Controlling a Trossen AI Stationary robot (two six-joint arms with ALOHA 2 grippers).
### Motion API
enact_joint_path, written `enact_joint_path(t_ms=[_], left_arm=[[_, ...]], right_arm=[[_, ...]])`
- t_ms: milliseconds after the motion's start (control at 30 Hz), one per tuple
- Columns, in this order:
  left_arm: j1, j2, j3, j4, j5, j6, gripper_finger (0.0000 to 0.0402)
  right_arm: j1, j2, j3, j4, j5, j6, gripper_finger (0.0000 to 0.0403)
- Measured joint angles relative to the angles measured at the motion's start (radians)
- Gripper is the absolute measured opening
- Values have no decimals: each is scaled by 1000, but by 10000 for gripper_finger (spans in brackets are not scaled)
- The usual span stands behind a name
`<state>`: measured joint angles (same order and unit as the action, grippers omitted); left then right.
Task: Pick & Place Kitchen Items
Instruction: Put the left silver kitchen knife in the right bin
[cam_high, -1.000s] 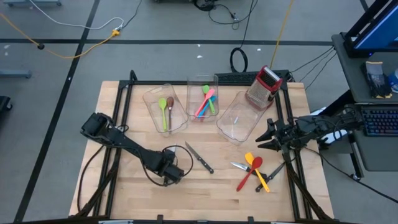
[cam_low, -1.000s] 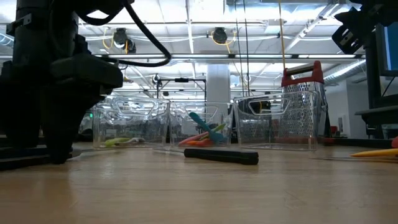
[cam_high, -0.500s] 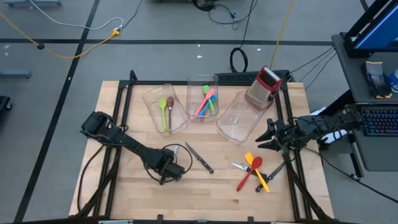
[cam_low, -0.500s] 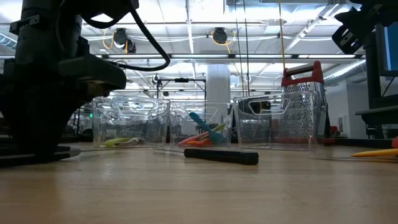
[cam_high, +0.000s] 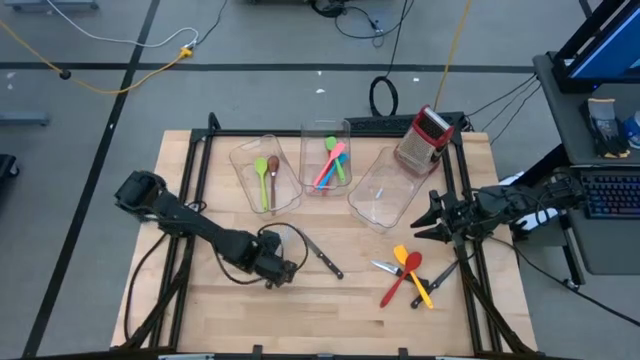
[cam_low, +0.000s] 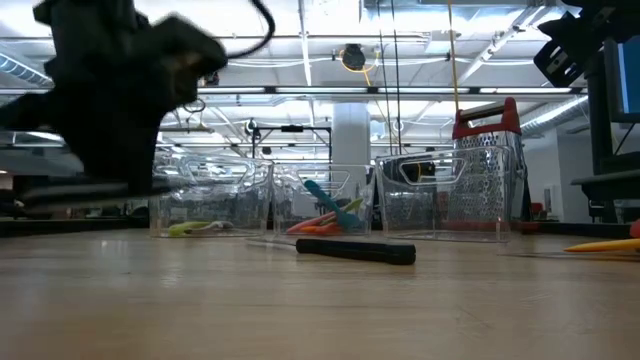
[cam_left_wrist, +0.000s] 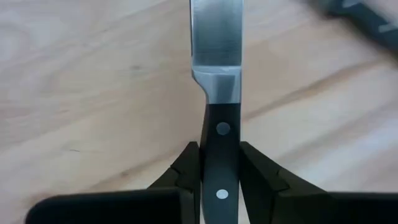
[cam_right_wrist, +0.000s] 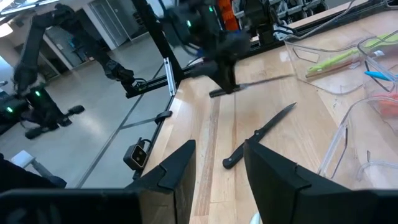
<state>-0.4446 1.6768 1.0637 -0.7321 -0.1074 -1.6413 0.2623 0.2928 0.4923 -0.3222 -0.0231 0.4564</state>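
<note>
Left gripper (cam_left_wrist: 221, 180) clamped on black knife handle (cam_left_wrist: 221, 140), frame centre, blade up. Right gripper (cam_right_wrist: 221, 165) parted, empty, lower centre of frame.

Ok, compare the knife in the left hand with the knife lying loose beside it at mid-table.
The held knife is clamped by its handle between the left hand fingers; the loose knife is gripped by nothing. The held knife appears to hang clear of the table, while the loose knife lies flat on the wood, set diagonally. Both have a black handle and a steel blade.
</note>
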Motion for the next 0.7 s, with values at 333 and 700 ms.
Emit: enact_joint_path(t_ms=[333,700], left_arm=[[2,-150,0,422,-130,400,65],[54,-153,2,1163,-12,859,65]], right_arm=[[0,0,0,-4,0,-19,128],[0,0,0,-4,0,-34,128]])
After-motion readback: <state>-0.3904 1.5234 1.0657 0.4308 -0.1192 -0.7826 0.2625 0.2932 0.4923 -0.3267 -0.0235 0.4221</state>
